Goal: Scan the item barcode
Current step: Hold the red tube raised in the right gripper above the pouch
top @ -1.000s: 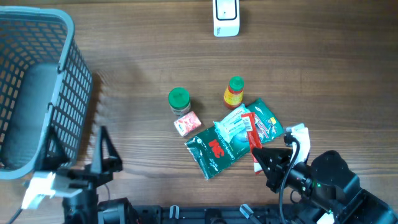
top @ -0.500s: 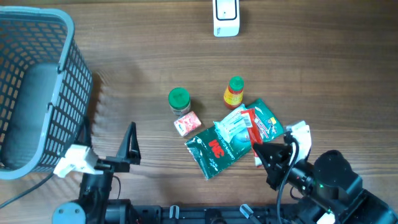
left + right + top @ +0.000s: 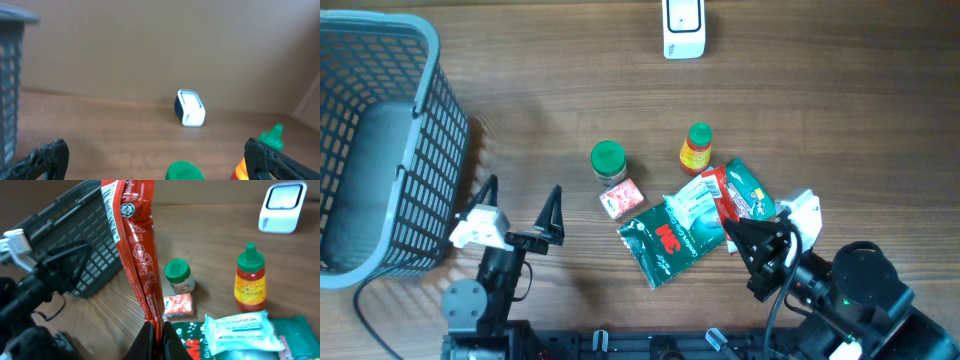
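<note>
Container: a grey plastic mesh basket (image 3: pixel 440 150) is set at the left edge of the wooden table (image 3: pixel 840 110).
Container contents: only the flat grey floor is seen through the open top; no item is seen on it.
Task item: a red printed foil packet (image 3: pixel 136 245) is raised upright over the pile, clear of the table, in the right wrist view.
Right gripper (image 3: pixel 155 330): the fingers are pressed together on the lower edge of the red packet.
Left gripper (image 3: pixel 518 207): the fingers are spread wide and nothing is held; it is positioned just beside the basket.
Scanner: a white block-shaped barcode reader (image 3: pixel 682 28) is placed at the far edge, well apart from the packet.
Pile: a dark green pouch (image 3: pixel 660 240) and a white and blue sachet (image 3: pixel 698 198) are overlapped below the right gripper.
Nearby items: a green-lidded jar (image 3: pixel 608 160), a red sauce bottle with a green cap (image 3: pixel 696 148) and a small pink box (image 3: pixel 621 198) are grouped between the pile and the scanner.
</note>
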{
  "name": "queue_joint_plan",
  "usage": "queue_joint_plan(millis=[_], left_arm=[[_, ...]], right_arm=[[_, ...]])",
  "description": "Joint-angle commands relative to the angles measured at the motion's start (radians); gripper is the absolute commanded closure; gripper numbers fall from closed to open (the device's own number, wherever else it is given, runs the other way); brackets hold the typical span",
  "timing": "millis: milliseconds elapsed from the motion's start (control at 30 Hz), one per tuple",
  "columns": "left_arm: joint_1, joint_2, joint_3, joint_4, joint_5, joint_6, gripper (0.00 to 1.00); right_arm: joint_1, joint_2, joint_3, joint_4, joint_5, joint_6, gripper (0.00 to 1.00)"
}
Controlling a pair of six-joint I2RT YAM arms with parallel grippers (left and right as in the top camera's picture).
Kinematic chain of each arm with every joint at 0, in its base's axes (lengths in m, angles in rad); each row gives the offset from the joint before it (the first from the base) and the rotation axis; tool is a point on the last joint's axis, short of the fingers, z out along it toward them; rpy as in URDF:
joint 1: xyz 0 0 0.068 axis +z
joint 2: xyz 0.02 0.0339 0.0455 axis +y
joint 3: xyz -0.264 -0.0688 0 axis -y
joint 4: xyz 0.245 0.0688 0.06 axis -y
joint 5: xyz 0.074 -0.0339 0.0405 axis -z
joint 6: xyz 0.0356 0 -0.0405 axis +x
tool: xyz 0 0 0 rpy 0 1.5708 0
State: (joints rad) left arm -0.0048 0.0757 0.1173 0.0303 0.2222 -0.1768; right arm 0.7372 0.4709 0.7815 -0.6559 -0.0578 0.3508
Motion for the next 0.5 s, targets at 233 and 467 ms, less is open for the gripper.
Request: queue_joint_plan(millis=[233, 467], left_arm=[[-0.004, 0.006, -0.111, 0.071, 0.047, 0.013, 0.00], [-0.004, 0.006, -0.111, 0.082, 0.045, 0.101, 0.00]], right_arm=[[0.006, -0.008, 0.015, 0.014, 0.193, -0.278, 0.95], [0.006, 0.019, 0.015, 0.037, 0.206, -0.299, 0.95]])
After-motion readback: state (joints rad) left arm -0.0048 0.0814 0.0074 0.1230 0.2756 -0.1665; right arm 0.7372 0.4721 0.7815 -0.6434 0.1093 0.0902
